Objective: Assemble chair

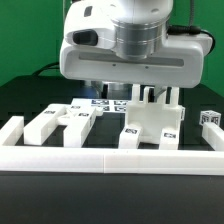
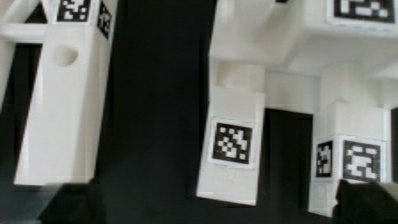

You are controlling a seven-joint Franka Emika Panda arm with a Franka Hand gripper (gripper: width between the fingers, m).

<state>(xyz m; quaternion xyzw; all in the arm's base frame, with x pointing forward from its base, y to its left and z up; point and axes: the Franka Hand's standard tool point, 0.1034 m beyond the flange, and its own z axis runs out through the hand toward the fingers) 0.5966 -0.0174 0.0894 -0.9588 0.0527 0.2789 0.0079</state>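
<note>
Tabletop (image 1: 30, 100), black, carries every item. Arm (image 1: 130, 45), a broad white housing, hangs directly above the standing section (image 1: 150, 122) of the chair and fills the upper exterior view.

Border rail (image 1: 100, 160), long, low and white, runs in front of the standing section on the camera side. It turns back past the section on both sides.

Chair status: not complete. The standing section is an upright block with posts rising from it and square tags on its front face. It stands just behind the rail. One loose flat piece lies on the tabletop on the exterior view's left of the standing section, near it but apart. One small tagged block (image 1: 209, 117) lies on the exterior view's right of the section, well apart.

Marker board (image 1: 105, 103) lies flat behind the standing section, partly covered by the arm.

Gripper (image 1: 142, 95) sits just above the posts of the standing section. In the wrist view, three white tagged bars (image 2: 68, 100) (image 2: 235, 130) (image 2: 356, 150) run side by side. Two dim dark fingertips (image 2: 71, 205) stand spread apart, with the middle bar's end between them. They hold nothing.
</note>
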